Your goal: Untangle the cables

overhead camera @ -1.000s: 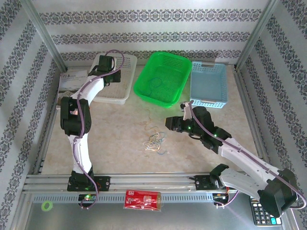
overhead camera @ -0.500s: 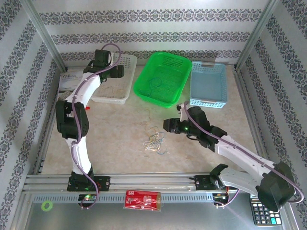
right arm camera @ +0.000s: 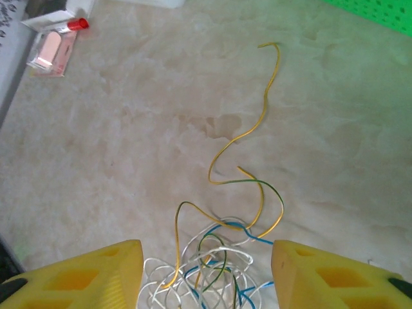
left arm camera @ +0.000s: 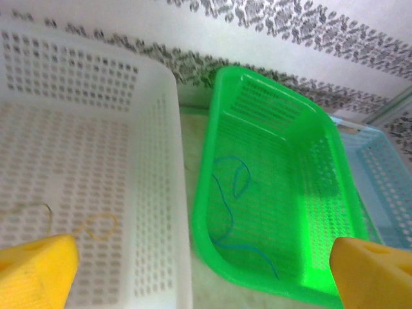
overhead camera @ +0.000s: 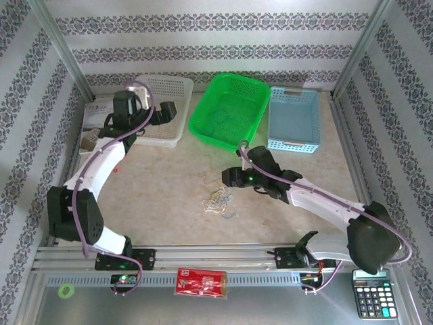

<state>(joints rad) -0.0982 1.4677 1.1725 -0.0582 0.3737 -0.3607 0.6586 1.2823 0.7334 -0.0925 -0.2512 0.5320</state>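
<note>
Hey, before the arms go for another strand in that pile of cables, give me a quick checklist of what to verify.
1. Left claw open, nothing held: ok.
2. Tan cable lying inside white basket: ok.
3. Blue cable inside green basket: ok.
4. Right claw open, aimed at the tangle: ok.
5. Tangle separated: not ok; white, blue and yellow-green strands interlaced.
6. Which strand lies on top: cannot tell.

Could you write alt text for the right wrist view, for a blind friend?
A tangle of thin white, blue, green and yellow cables lies on a beige table, between two yellow fingers; one yellow strand snakes away toward the top.
</note>
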